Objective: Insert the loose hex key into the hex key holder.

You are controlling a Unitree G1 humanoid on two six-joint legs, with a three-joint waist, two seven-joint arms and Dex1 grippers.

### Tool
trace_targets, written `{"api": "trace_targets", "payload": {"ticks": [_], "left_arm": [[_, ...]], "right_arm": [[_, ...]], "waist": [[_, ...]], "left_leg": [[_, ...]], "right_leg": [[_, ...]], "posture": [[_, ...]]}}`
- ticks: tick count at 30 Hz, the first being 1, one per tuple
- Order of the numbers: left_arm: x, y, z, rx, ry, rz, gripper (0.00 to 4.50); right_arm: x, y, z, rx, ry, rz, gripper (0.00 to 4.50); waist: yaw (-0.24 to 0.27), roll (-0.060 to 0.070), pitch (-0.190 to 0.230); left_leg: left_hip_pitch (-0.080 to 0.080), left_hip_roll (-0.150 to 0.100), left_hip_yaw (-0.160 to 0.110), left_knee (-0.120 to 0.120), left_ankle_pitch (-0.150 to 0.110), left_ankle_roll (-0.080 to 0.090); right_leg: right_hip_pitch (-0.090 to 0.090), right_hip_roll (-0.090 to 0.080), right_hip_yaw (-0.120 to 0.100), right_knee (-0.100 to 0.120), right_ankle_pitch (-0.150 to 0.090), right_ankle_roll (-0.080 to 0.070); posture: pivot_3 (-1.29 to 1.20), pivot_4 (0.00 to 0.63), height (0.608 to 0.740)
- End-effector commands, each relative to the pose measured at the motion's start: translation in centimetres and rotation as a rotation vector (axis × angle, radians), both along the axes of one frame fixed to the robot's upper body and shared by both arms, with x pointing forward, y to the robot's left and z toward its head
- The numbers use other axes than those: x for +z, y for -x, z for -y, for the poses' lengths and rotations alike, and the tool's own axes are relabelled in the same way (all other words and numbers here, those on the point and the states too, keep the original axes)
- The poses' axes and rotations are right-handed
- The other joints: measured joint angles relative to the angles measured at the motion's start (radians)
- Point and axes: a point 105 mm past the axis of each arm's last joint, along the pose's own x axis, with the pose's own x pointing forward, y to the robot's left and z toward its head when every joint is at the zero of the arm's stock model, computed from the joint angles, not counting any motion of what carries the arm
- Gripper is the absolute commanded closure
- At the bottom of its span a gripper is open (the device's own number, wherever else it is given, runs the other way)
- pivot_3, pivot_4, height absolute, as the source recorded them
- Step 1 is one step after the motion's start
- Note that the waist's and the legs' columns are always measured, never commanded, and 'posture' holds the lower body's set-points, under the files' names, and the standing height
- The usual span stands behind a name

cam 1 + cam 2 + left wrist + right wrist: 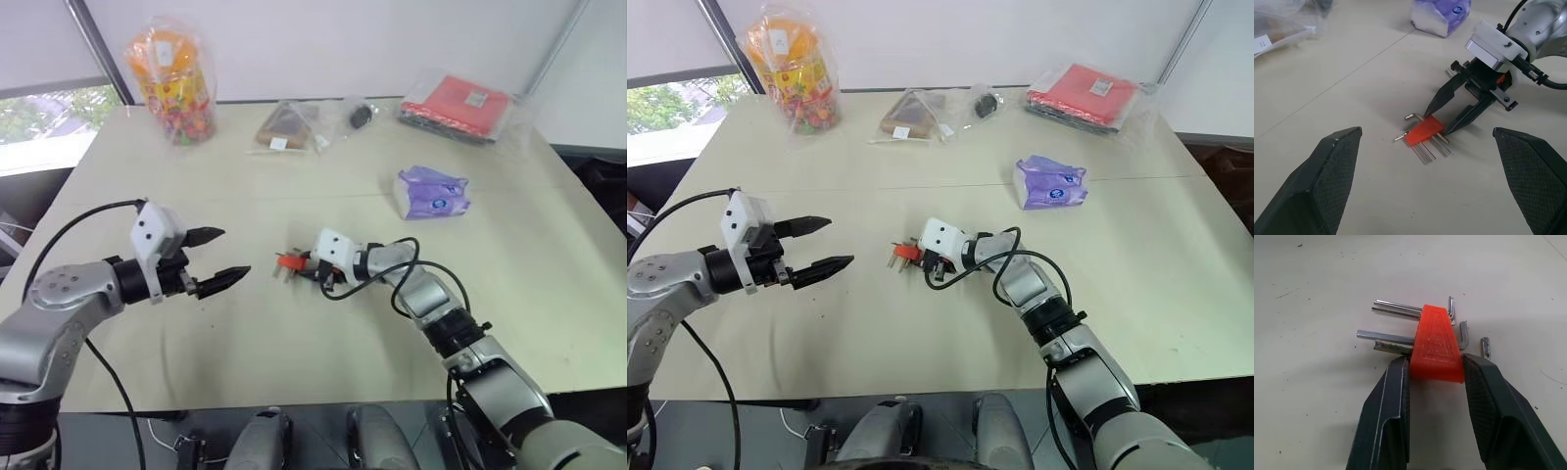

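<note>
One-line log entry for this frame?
right hand: shut on hex key holder | left hand: open, apart from it | holder: on table

can't pick out the loose hex key among the grey rods poking from the hex key holder (1436, 345); right gripper (1435, 374) fingers cover the holder's lower sides; left gripper (1427, 161) fingers run off the frame edge
</note>
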Motion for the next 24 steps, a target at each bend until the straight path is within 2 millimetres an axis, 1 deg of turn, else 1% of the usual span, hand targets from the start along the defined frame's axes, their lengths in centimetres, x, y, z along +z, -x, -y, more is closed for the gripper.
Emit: {"api": "trace_targets", "payload": {"ticks": [1, 4, 6, 7, 9, 11, 12, 13, 14, 17, 18, 20, 22, 24], "left_arm": [[0.9, 0.0, 0.1, -0.008, -0.005, 0.049, 0.00], [1.0, -0.1, 0.2, -0.008, -0.006, 0.052, 0.00], [1.1, -0.2, 0.2, -0.009, -0.004, 0.056, 0.00], [1.2, -0.3, 0.1, -0.009, -0.001, 0.058, 0.00], [1.4, -0.5, 0.1, -0.009, 0.005, 0.060, 0.00], [2.0, -1.0, 0.1, -0.013, 0.029, 0.068, 0.00], [2.5, -1.4, 0.2, -0.018, 0.049, 0.074, 0.00], [2.8, -1.7, 0.2, -0.021, 0.063, 0.078, 0.00], [3.2, -2.0, 0.3, -0.025, 0.076, 0.081, 0.00], [5.4, -3.1, 0.9, -0.065, 0.141, 0.099, 0.00], [5.8, -3.4, 1.0, -0.074, 0.155, 0.101, 0.00], [7.1, -4.0, 1.8, -0.117, 0.192, 0.109, 0.00], [8.3, -4.5, 2.5, -0.151, 0.222, 0.114, 0.00], [9.5, -5.0, 3.3, -0.189, 0.252, 0.121, 0.00]], "right_arm": [[-1.7, -0.1, 1.0, -0.036, 0.071, -0.011, 3.49], [0.0, -0.8, 1.0, -0.037, 0.063, 0.130, 3.49], [2.4, -1.8, 1.4, -0.057, 0.067, 0.330, 3.49], [3.7, -2.4, 1.8, -0.060, 0.103, 0.465, 3.49], [5.2, -2.8, 2.2, -0.048, 0.152, 0.634, 3.49], [7.8, -3.4, 3.0, -0.056, 0.196, 0.845, 3.49], [9.5, -3.5, 3.4, -0.055, 0.212, 0.965, 3.49], [10.5, -3.5, 3.6, -0.051, 0.219, 1.041, 3.49], [11.5, -3.4, 3.7, -0.047, 0.225, 1.117, 3.49], [15.8, -2.7, 3.8, -0.018, 0.249, 1.415, 3.49], [16.5, -2.6, 3.7, -0.015, 0.250, 1.465, 3.49], [18.3, -1.7, 3.2, 0.020, 0.225, 1.588, 3.49], [19.3, -1.0, 2.8, 0.046, 0.197, 1.655, 3.49], [19.7, -0.2, 2.2, 0.099, 0.163, 1.693, 3.49]], "waist": [[0.000, 0.000, 0.000], [0.000, 0.000, 0.000], [0.003, 0.000, 0.000], [0.005, 0.000, 0.000], [0.007, 0.000, 0.000], [0.006, 0.000, 0.001], [0.004, 0.000, 0.001], [0.003, 0.000, 0.001], [-0.001, 0.000, 0.001], [-0.002, -0.001, 0.001], [-0.002, -0.001, 0.001], [-0.003, -0.001, 0.001], [-0.001, -0.001, 0.001], [-0.002, -0.001, 0.001]], "left_leg": [[0.000, 0.000, 0.000, 0.000, 0.000, 0.000], [0.000, 0.000, 0.000, 0.000, 0.000, 0.000], [0.000, 0.000, 0.000, 0.000, 0.000, 0.000], [0.000, 0.000, 0.000, 0.000, 0.000, 0.000], [-0.001, -0.001, 0.000, 0.000, 0.001, -0.001], [-0.002, -0.001, 0.001, 0.000, 0.001, -0.001], [-0.003, -0.001, 0.001, 0.000, 0.001, -0.002], [-0.003, -0.001, 0.001, 0.000, 0.001, -0.002], [-0.004, -0.001, 0.001, 0.000, 0.001, -0.002], [-0.004, -0.001, 0.001, -0.001, 0.001, -0.003], [-0.004, 0.000, 0.001, -0.001, 0.002, -0.003], [-0.005, -0.001, 0.001, -0.001, 0.002, -0.003], [-0.005, -0.001, 0.001, -0.001, 0.002, -0.003], [-0.005, -0.001, 0.002, -0.001, 0.002, -0.003]], "right_leg": [[0.000, 0.000, 0.000, 0.000, 0.000, 0.000], [0.000, 0.000, 0.000, 0.000, 0.000, 0.000], [0.000, 0.000, 0.000, 0.000, 0.000, 0.000], [0.000, 0.000, 0.000, 0.000, 0.000, 0.000], [-0.001, 0.000, 0.000, 0.000, 0.000, 0.000], [-0.002, 0.000, -0.001, 0.000, 0.000, 0.000], [-0.003, 0.000, -0.001, 0.000, 0.000, 0.000], [-0.004, 0.000, -0.001, 0.000, 0.000, 0.000], [-0.004, 0.000, -0.001, 0.001, 0.000, 0.000], [-0.005, 0.001, -0.001, 0.001, 0.000, 0.000], [-0.006, 0.001, -0.001, 0.001, 0.000, 0.000], [-0.006, 0.002, -0.001, 0.001, 0.000, 0.000], [-0.006, 0.002, -0.001, 0.001, 0.000, 0.000], [-0.006, 0.002, -0.001, 0.001, 0.000, 0.000]], "posture": [[0.00, 0.150, 0.740], [0.00, 0.150, 0.740], [0.00, 0.150, 0.740], [0.00, 0.150, 0.740], [0.00, 0.150, 0.740], [0.00, 0.150, 0.740], [0.00, 0.150, 0.740], [0.00, 0.150, 0.740], [0.00, 0.150, 0.740], [0.00, 0.150, 0.740], [0.00, 0.150, 0.740], [0.00, 0.150, 0.740], [0.00, 0.150, 0.740], [0.00, 0.150, 0.740]]}}
